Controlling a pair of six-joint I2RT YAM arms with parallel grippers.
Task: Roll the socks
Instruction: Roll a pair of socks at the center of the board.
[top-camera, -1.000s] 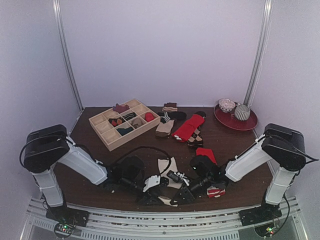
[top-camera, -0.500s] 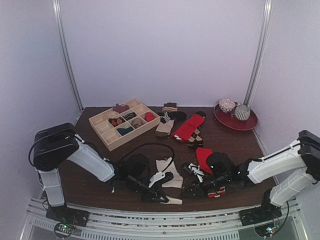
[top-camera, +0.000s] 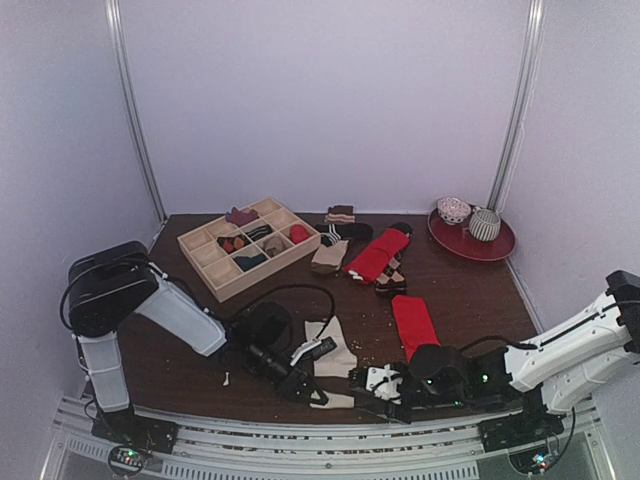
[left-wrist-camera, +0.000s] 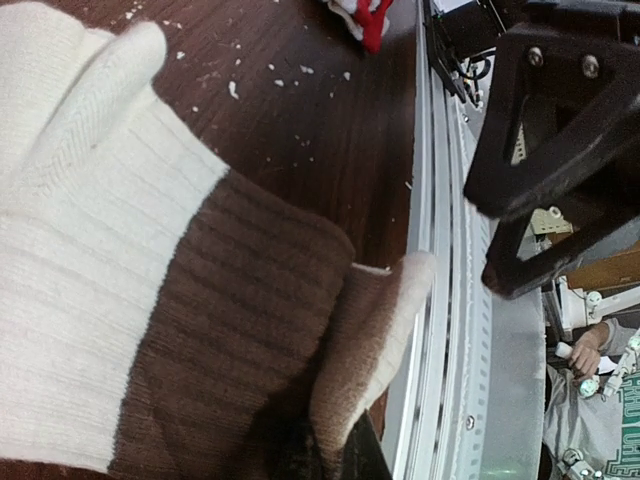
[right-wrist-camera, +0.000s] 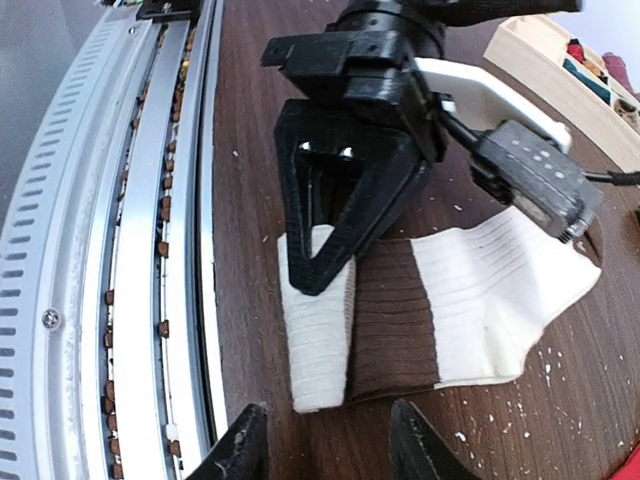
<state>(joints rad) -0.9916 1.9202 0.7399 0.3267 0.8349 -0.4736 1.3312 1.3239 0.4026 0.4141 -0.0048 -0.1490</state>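
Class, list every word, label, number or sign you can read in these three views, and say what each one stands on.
Green block letters on a light garment, at the lower right edge of the left wrist view: cut off and blurred, not readable.
No writing shows on the cream sock, the red sock or the wooden box.

White links and black joints form left arm (top-camera: 180, 320) and right arm (top-camera: 570, 345) (left tool (right-wrist-camera: 325, 275) black, 2 screws).
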